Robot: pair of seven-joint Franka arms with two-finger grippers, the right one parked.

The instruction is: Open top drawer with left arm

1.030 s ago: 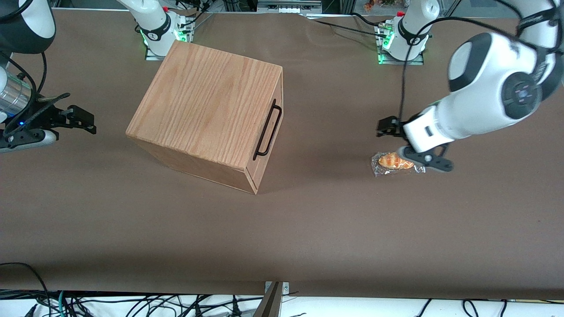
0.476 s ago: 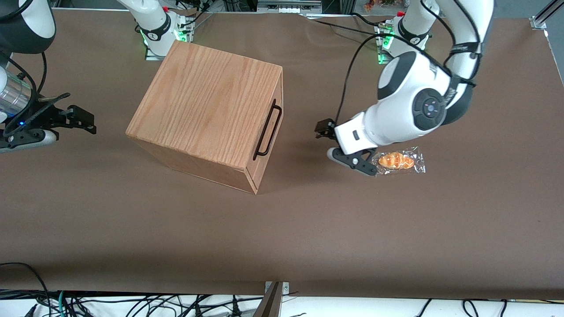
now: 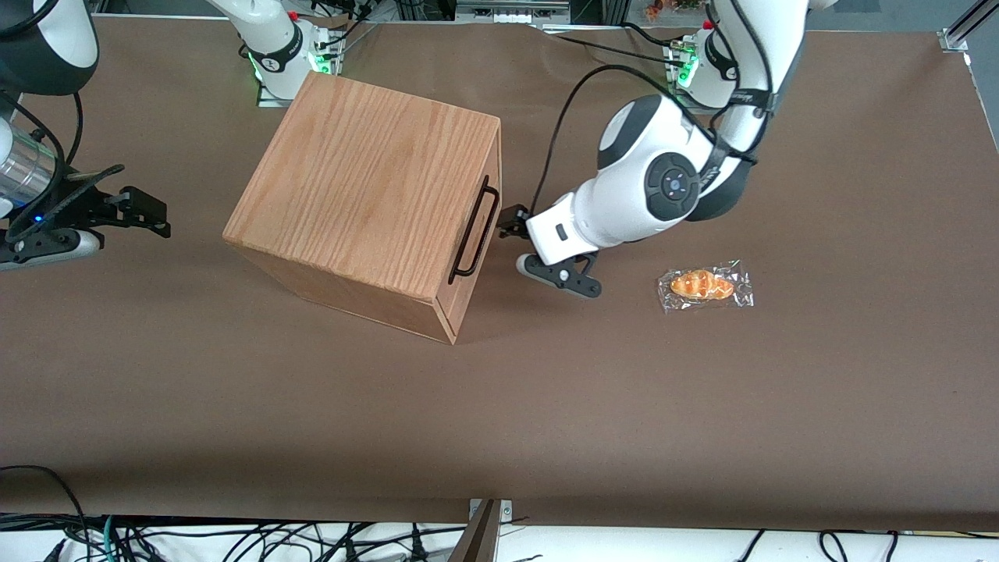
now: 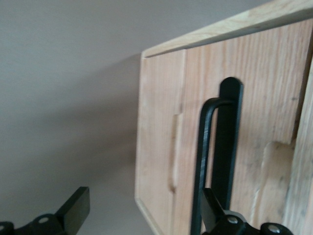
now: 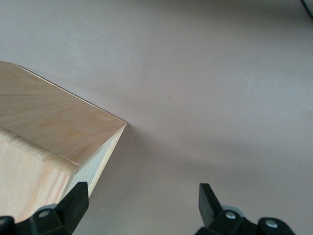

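Note:
The oak-grain cabinet [image 3: 367, 187] stands on the brown table, turned at an angle. Its top drawer [image 3: 485, 251] is shut, with the long thin black handle [image 3: 474, 231] along its front. The left arm's gripper [image 3: 512, 223] is open and empty, just in front of the handle, a short way from it at about its height. In the left wrist view the drawer front [image 4: 159, 147] and the handle [image 4: 209, 161] fill much of the frame. One fingertip [image 4: 213, 208] overlaps the handle and the other [image 4: 74, 209] is over bare table; the gripper [image 4: 144, 215] holds nothing.
A wrapped orange pastry [image 3: 705, 286] lies on the table [image 3: 546, 406] toward the working arm's end, a little nearer the front camera than the gripper. Two arm bases [image 3: 706, 74] stand at the table's back edge. Cables hang below the front edge.
The left arm has swept from above the pastry toward the cabinet, ending in front of the drawer handle. The pastry is now uncovered. The cabinet has not moved.

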